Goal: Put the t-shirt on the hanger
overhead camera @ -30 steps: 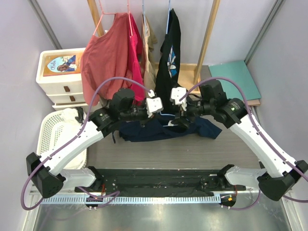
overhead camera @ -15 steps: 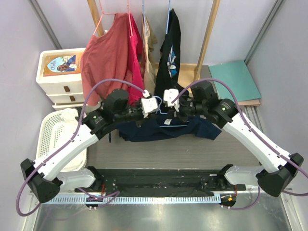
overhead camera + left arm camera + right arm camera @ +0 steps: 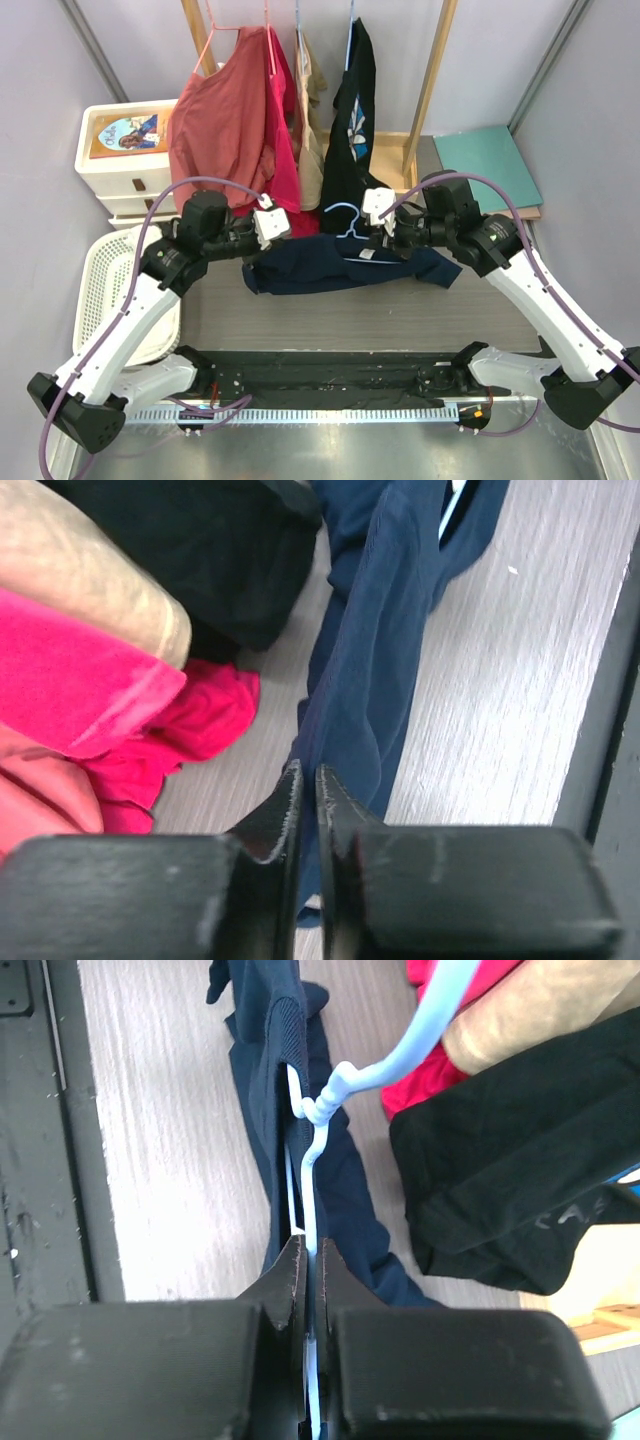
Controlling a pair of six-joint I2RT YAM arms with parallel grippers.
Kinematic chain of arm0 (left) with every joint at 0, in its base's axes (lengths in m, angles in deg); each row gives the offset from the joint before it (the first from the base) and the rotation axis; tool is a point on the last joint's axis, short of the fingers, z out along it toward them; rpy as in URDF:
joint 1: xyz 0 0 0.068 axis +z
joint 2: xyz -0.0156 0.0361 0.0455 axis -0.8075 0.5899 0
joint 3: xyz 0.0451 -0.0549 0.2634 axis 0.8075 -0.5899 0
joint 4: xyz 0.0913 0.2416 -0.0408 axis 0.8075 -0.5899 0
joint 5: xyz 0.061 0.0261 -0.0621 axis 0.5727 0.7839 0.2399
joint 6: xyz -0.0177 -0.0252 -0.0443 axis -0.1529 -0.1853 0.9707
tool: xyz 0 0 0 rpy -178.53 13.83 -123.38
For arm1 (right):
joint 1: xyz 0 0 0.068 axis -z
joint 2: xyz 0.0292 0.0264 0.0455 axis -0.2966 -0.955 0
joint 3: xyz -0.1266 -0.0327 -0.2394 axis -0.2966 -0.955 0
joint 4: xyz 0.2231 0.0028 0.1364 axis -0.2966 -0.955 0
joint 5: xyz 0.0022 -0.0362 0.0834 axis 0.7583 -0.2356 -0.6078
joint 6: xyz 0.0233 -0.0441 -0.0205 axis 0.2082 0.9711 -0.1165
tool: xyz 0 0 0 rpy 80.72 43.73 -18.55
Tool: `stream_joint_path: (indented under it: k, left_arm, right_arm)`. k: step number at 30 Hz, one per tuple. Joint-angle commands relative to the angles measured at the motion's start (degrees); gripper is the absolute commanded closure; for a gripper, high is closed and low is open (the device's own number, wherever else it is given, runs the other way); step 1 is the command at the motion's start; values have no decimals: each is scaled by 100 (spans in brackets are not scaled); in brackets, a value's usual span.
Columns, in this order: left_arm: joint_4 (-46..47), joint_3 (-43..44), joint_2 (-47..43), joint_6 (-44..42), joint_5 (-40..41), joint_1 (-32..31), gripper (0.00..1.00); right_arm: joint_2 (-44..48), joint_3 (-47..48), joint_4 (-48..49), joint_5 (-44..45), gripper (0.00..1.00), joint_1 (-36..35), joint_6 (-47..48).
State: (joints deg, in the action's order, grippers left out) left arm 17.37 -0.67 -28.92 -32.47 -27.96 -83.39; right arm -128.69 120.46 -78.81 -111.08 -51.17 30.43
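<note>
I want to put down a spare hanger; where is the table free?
Free: the table strip between the t-shirt and the black rail, and left of the t-shirt up to the white basket. Crowded: the back, under the hanging shirts, around the hanger.

White arm links (image 3: 125, 320), black joints (image 3: 205, 215), purple looping cables (image 3: 200, 181) — scuffed black fingers (image 3: 275, 815), white wrist cameras (image 3: 272, 220)

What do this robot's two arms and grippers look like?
Both arms, the left arm and right arm, have white link shells with black joint housings and bases. A purple cable loops along each, and a white boxy camera mount sits at each wrist. The left gripper and right gripper have matte black, scuffed, tapering fingers.
</note>
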Motion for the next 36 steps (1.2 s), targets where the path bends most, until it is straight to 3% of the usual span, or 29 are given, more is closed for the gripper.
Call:
stream_joint_path:
  k: [1,5,7,10,12,16,18,20,21,24,28,29,32,36]
  left_arm:
    - [-334,-19,-107,-484,-120,167,98]
    - [-553,8,-133,-766,-505,580,100]
    - [-642,156,-151,-863,-795,590,90]
    - [-510,428,-46,-461,-1130,380,63]
    - [-440,535,51,-380,-973,82,54]
    - [-10,491,218,-239,-788,-280,47]
    - [35,491,385,-265,-735,-438,50]
    - [35,474,464,-361,-683,-439,60]
    - [0,465,456,-423,-421,-430,80]
    - [26,281,219,-590,-295,-28,100]
    - [-693,394,104,-906,-506,501,99]
    - [-964,403,78,-1037,-524,615,95]
    - [-1081,150,-133,-1196,-410,678,90]
    - [-1186,17,-222,-1215,-278,739,91]
  right_arm:
    - [174,326,-110,-142,99,69,117]
    - [271,326,-321,-142,99,139,240]
    - [236,309,-322,-203,99,139,240]
    - [122,335,-147,-361,99,139,100]
    - [77,361,-67,-449,99,139,12]
    - [-10,423,100,-581,99,139,-120]
    - [-11,467,118,-616,99,139,-129]
    - [42,484,100,-590,99,139,-120]
    - [60,476,65,-564,99,139,-68]
    - [165,423,-128,-345,99,148,108]
    - [297,300,-251,-326,99,218,135]
    - [314,300,-251,-335,99,236,126]
    - [306,414,-251,-423,99,253,21]
    - [332,528,-304,-415,99,253,-32]
